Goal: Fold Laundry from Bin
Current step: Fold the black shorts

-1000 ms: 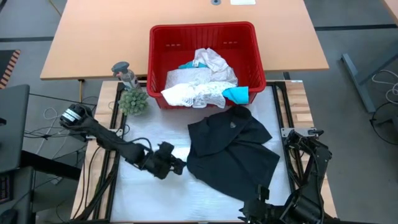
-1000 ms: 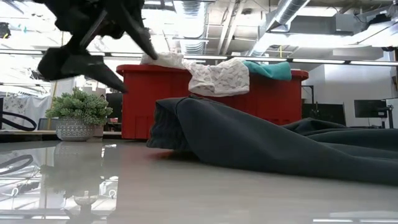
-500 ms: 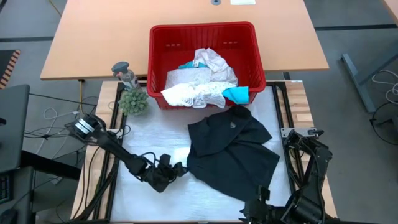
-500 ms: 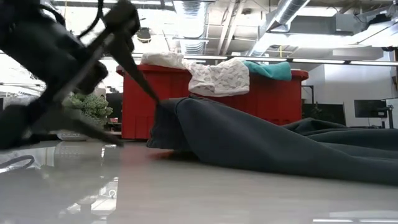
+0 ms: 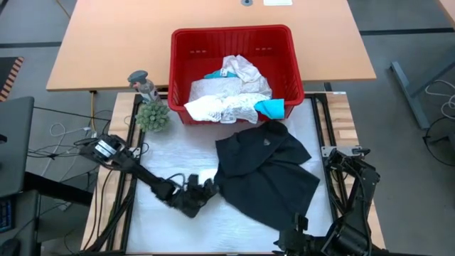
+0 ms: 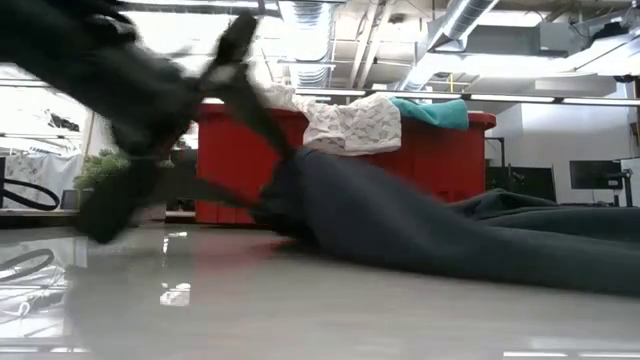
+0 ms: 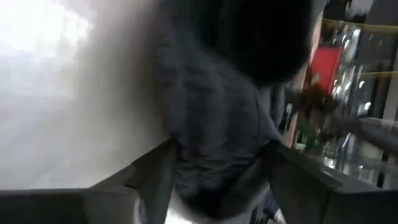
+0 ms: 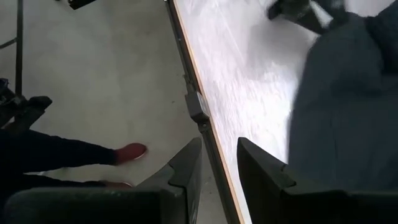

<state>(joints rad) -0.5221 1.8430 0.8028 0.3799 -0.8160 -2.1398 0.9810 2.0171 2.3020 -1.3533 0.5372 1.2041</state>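
Looking down on a white desk (image 5: 178, 153) with a wooden tabletop beyond it. Showing, at the desk's far left corner, a small green plant (image 5: 153, 115) standing just left of the bin.

Reaching in low from the left, putting the left end effector (image 5: 207, 190) right at the left edge of the black garment (image 5: 266, 174). Straddling that edge with the fingers (image 7: 149, 174) apart and dark cloth bunching between them in the left wrist view; not yet clamping down as far as the blur is allowing anyone to tell.

Lying spread and rumpled over the middle of the desk, that black garment, with its far end coming up close to the front wall of the red bin (image 5: 231, 31).

Holding the rest of the laundry in the bin at the far centre: white lacy garments (image 5: 224, 99) heaping up and draping over the front rim, with a teal garment (image 5: 270, 108) poking out at their right.

Waiting at the near right edge of the desk, the right end effector (image 8: 219, 149), with fingers parted a little and gripping nothing, just beside the near corner of the black garment.

Showing past the desk edge, in the right wrist view, a person's red shoe (image 8: 130, 151) on the floor.
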